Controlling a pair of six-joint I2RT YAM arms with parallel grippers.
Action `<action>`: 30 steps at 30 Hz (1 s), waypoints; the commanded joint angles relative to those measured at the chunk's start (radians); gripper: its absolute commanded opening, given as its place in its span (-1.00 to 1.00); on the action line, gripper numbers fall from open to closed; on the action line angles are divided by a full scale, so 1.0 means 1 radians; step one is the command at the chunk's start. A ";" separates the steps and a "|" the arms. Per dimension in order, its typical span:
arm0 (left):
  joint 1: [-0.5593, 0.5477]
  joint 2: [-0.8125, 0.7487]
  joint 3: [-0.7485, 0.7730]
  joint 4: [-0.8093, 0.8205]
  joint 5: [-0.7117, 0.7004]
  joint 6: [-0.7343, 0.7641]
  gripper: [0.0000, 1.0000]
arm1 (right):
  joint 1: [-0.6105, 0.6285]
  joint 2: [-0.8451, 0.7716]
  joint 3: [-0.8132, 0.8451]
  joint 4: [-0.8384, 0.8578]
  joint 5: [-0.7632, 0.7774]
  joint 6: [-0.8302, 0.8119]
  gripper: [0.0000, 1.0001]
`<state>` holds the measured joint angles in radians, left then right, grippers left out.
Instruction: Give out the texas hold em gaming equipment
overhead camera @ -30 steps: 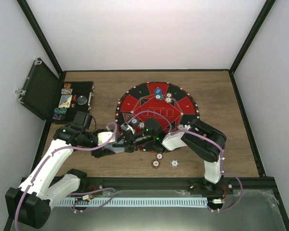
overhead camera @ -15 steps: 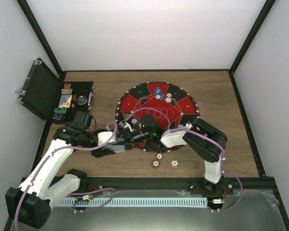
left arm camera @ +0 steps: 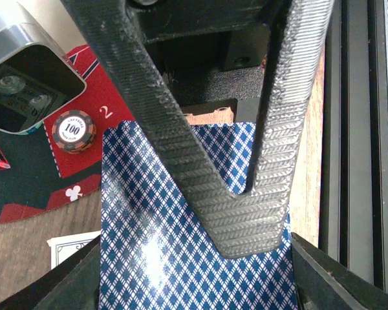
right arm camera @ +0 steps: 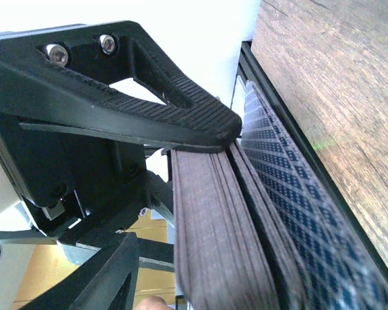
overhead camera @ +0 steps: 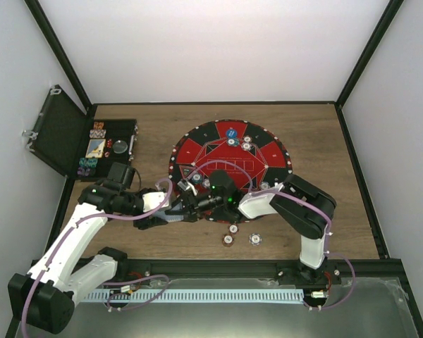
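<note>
Wooden table [overhead camera: 338, 155], round red-black mat [overhead camera: 268, 151] centre, open black case [overhead camera: 120, 134] left, three chips [overhead camera: 228, 240] near front

- Round red-and-black mat [overhead camera: 204, 149] lying on the middle of the desk [overhead camera: 155, 127], its white-dotted rim close to the far edge
- Black hinged case [overhead camera: 56, 130] at the far left corner, lid swung open against the left wall
- White walls [overhead camera: 211, 49] on three sides, with black frame posts [overhead camera: 366, 53]
- White perforated strip [overhead camera: 218, 296] along the front rail
</note>
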<state>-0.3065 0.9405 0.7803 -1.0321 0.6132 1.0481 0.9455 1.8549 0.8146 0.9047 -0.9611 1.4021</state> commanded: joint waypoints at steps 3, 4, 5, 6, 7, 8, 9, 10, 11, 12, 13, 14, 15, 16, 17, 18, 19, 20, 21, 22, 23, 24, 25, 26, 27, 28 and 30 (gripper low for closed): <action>0.001 -0.027 0.053 -0.030 0.012 0.001 -0.92 | 0.015 0.019 0.101 -0.067 -0.004 -0.049 0.06; 0.005 -0.033 0.054 -0.036 0.008 0.000 -0.92 | 0.022 0.034 0.121 -0.071 -0.008 -0.052 0.06; 0.008 -0.041 0.053 -0.043 0.003 -0.001 -0.92 | 0.028 0.049 0.138 -0.069 -0.013 -0.049 0.07; 0.012 -0.047 0.054 -0.047 -0.002 -0.001 -0.92 | 0.035 0.064 0.151 -0.062 -0.015 -0.044 0.10; 0.017 -0.052 0.052 -0.050 -0.006 -0.002 -0.92 | 0.039 0.079 0.158 -0.049 -0.017 -0.038 0.14; 0.023 -0.056 0.049 -0.052 -0.010 -0.003 -0.92 | 0.042 0.087 0.158 -0.034 -0.017 -0.030 0.19; 0.028 -0.059 0.047 -0.053 -0.015 -0.005 -0.92 | 0.042 0.091 0.153 -0.017 -0.016 -0.021 0.23; 0.036 -0.058 0.046 -0.054 -0.018 -0.004 -0.92 | 0.041 0.090 0.141 -0.003 -0.014 -0.016 0.28; 0.044 -0.056 0.044 -0.057 -0.021 -0.003 -0.92 | 0.040 0.086 0.129 0.001 -0.010 -0.015 0.35; 0.053 -0.050 0.040 -0.057 -0.023 -0.001 -0.92 | 0.037 0.078 0.115 0.003 -0.005 -0.021 0.43; 0.064 -0.044 0.036 -0.058 -0.025 0.004 -0.92 | 0.034 0.067 0.101 -0.004 -0.001 -0.028 0.48; 0.077 -0.032 0.037 -0.060 -0.023 0.015 -0.92 | 0.030 0.055 0.087 -0.018 0.004 -0.040 0.51; 0.090 -0.024 0.039 -0.066 -0.017 0.026 -0.92 | 0.027 0.041 0.075 -0.036 0.009 -0.054 0.53; 0.102 -0.017 0.044 -0.073 -0.010 0.033 -0.92 | 0.024 0.030 0.067 -0.060 0.015 -0.072 0.55; 0.113 -0.011 0.048 -0.078 -0.001 0.040 -0.92 | 0.023 0.019 0.067 -0.104 0.020 -0.096 0.58; 0.122 -0.008 0.052 -0.080 0.006 0.044 -0.92 | 0.022 0.010 0.073 -0.157 0.032 -0.124 0.62; 0.130 -0.006 0.052 -0.080 0.010 0.043 -0.92 | 0.023 0.002 0.086 -0.214 0.042 -0.155 0.67; 0.133 -0.008 0.053 -0.077 0.015 0.043 -0.92 | 0.024 -0.003 0.100 -0.263 0.048 -0.175 0.70; 0.134 -0.009 0.050 -0.076 0.018 0.042 -0.92 | 0.023 -0.007 0.109 -0.290 0.056 -0.188 0.74; 0.136 -0.013 0.047 -0.074 0.021 0.041 -0.92 | 0.025 -0.012 0.116 -0.311 0.058 -0.195 0.77; 0.136 -0.017 0.043 -0.074 0.023 0.039 -0.92 | 0.025 -0.017 0.122 -0.317 0.057 -0.200 0.79; 0.137 -0.020 0.039 -0.073 0.024 0.037 -0.92 | 0.025 -0.020 0.126 -0.318 0.058 -0.201 0.80; 0.137 -0.023 0.036 -0.074 0.024 0.035 -0.92 | 0.025 -0.022 0.128 -0.318 0.059 -0.201 0.81; 0.137 -0.027 0.032 -0.074 0.024 0.035 -0.92 | 0.026 -0.022 0.129 -0.320 0.058 -0.201 0.81; 0.137 -0.031 0.030 -0.075 0.024 0.037 -0.92 | 0.026 -0.022 0.131 -0.318 0.059 -0.201 0.80; 0.138 -0.035 0.028 -0.074 0.025 0.038 -0.92 | 0.026 -0.020 0.132 -0.315 0.057 -0.200 0.79; 0.138 -0.041 0.027 -0.077 0.027 0.039 -0.92 | 0.026 -0.018 0.130 -0.302 0.053 -0.191 0.77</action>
<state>-0.1749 0.9226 0.8089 -1.0985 0.5922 1.0592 0.9703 1.8622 0.9115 0.6209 -0.9142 1.2297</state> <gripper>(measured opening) 0.651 0.894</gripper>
